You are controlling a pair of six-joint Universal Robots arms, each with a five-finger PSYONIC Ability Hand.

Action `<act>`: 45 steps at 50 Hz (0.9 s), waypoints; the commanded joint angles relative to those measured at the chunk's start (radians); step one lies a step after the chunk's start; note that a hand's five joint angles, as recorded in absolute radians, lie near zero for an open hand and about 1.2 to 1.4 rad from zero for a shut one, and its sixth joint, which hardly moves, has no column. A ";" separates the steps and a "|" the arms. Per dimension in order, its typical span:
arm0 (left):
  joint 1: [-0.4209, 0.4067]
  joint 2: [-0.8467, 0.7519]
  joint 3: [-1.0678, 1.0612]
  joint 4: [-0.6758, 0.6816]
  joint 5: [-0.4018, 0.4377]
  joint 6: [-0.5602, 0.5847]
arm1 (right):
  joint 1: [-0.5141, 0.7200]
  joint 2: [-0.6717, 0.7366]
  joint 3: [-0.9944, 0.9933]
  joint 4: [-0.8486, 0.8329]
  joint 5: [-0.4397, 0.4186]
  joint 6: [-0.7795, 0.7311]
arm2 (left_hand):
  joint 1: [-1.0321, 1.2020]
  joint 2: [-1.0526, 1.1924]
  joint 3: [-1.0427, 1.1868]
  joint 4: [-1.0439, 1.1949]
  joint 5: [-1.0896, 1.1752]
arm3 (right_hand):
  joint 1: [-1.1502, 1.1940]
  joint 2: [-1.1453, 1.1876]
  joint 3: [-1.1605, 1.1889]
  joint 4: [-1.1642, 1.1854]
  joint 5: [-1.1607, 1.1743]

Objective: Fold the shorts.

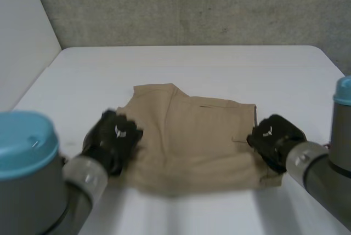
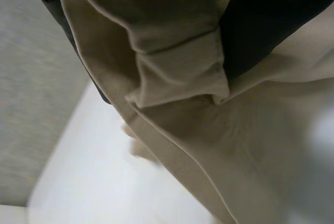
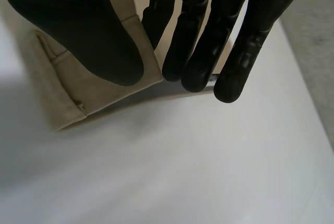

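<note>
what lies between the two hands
Only the tan shorts, spread on the table in the head view; the left hand and right hand each pinch a side edge.

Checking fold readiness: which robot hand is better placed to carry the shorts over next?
Left, probably. The left robot hand has an edge of the shorts bunched in its grip and lifted off the table. The right robot hand merely pinches the opposite edge, low against the table.

Head camera overlooks the table (image 1: 192,65); wrist cameras sit close on the shorts (image 1: 197,142).
</note>
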 commanded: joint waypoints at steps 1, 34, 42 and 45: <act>0.048 -0.255 0.227 0.229 0.006 0.032 | -0.004 0.147 -0.107 -0.206 0.049 0.067 | 0.176 0.151 0.149 0.149 0.150 | 0.425 0.229 0.217 0.206 0.224; 0.077 -0.861 0.998 0.159 0.047 0.051 | 0.001 0.495 -0.500 -0.553 0.230 0.115 | -0.944 -0.969 -0.970 -0.971 -0.969 | -0.797 -0.992 -1.005 -1.015 -0.998; 0.123 -0.584 0.730 0.177 0.064 -0.137 | -0.011 0.336 -0.425 -0.335 0.108 0.193 | -0.861 -0.885 -0.887 -0.887 -0.886 | -0.797 -0.992 -1.005 -1.015 -0.998; 0.134 -0.468 0.595 0.223 0.079 -0.223 | -0.036 0.301 -0.385 -0.223 0.089 0.246 | -0.875 -0.900 -0.902 -0.902 -0.901 | -0.797 -0.992 -1.005 -1.015 -0.998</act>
